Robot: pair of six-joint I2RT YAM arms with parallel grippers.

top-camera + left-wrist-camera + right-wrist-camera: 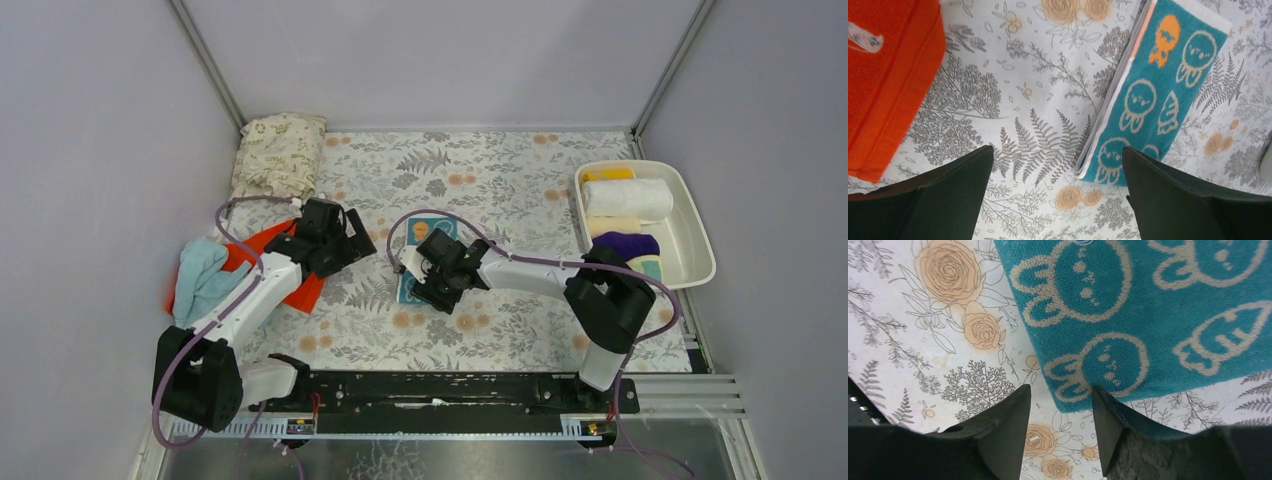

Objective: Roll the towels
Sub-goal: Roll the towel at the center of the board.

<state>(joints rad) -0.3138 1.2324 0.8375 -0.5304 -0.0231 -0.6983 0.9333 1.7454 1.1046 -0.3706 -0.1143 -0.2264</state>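
Teal printed terry towel (1153, 100), folded, is lying centrally on the floral mat surface (500, 180); right end effector (1060, 390), parted, is hovering at its corner, likely to start rolling; left end effector (1058, 155), wide open, is waiting alongside.

Plain pale grey-lilac walls (430, 60) enclose the surface (480, 455) on three sides, joined at the back corners by slanting aluminium posts (206, 62). A grey-and-orange floral mat (500, 170) covers the surface. A black rail (450, 385) runs along the near edge. Lighting is soft and even.
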